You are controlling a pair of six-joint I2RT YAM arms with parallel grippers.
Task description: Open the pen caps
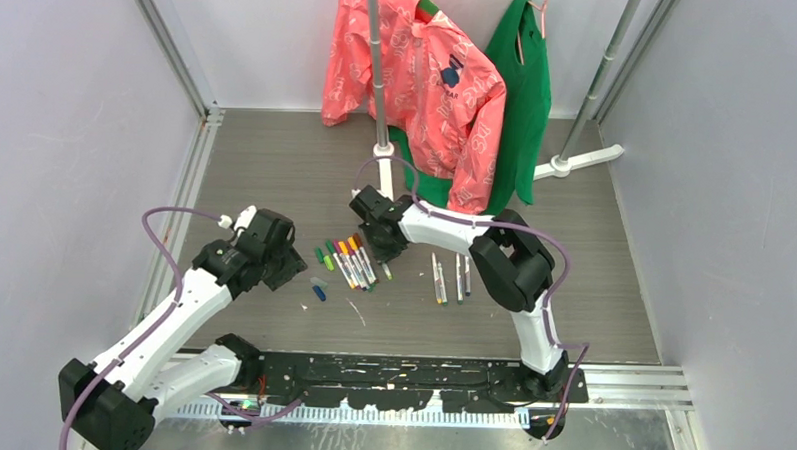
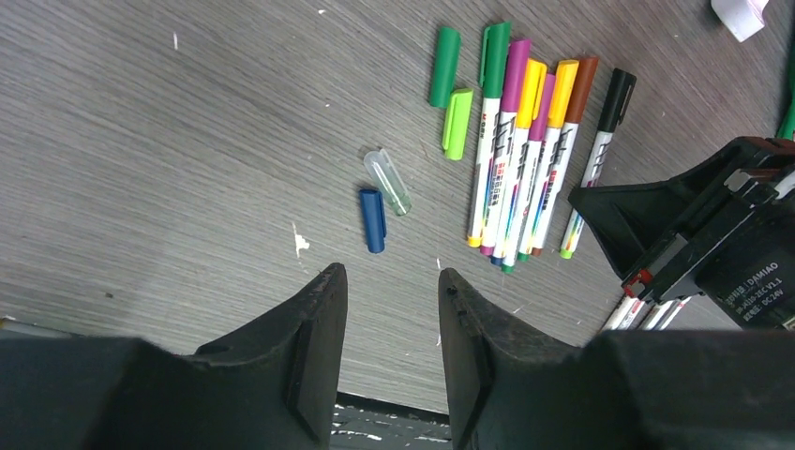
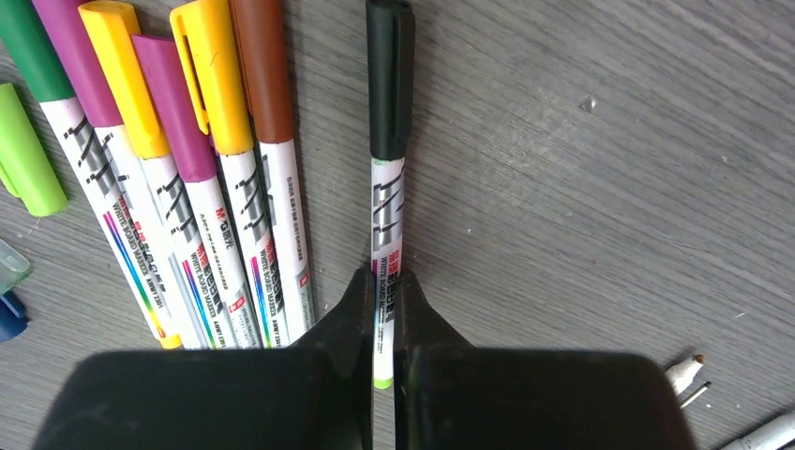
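The right gripper [image 3: 383,314] is pinched tight on the white barrel of the black-capped pen [image 3: 388,202], its cap on. Beside that pen, towards the left arm, lies the row of capped pens [image 3: 202,178], with the loose caps [image 2: 373,219] beyond. The left gripper [image 2: 392,300] hangs above these, jaws apart, holding nothing.

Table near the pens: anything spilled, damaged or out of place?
Small white flecks litter the table beside the loose blue cap and clear cap, like chipped debris. Nothing else stands out; the capped pens lie in a neat row.
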